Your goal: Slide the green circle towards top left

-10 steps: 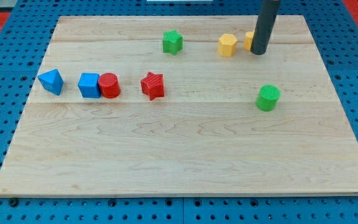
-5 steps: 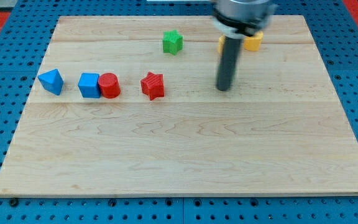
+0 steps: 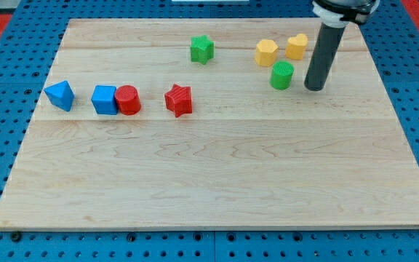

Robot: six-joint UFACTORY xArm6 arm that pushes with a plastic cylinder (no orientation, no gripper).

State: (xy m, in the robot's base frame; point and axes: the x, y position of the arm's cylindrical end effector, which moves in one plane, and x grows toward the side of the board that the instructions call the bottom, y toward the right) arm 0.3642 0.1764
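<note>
The green circle (image 3: 282, 75) stands in the upper right part of the wooden board (image 3: 217, 175), just below the yellow hexagon (image 3: 266, 52). My tip (image 3: 314, 88) rests on the board a short way to the view's right of the green circle, with a small gap between them. The dark rod rises from the tip to the view's top edge.
A yellow heart (image 3: 296, 46) lies above the green circle, right of the hexagon. A green star (image 3: 202, 49) is at top centre. A red star (image 3: 178, 100), red circle (image 3: 128, 100), blue cube (image 3: 104, 99) and blue triangular block (image 3: 60, 94) form a row at left.
The green circle has moved up and left, from the right middle to just below the yellow hexagon. My tip has swung from above it to its right side.
</note>
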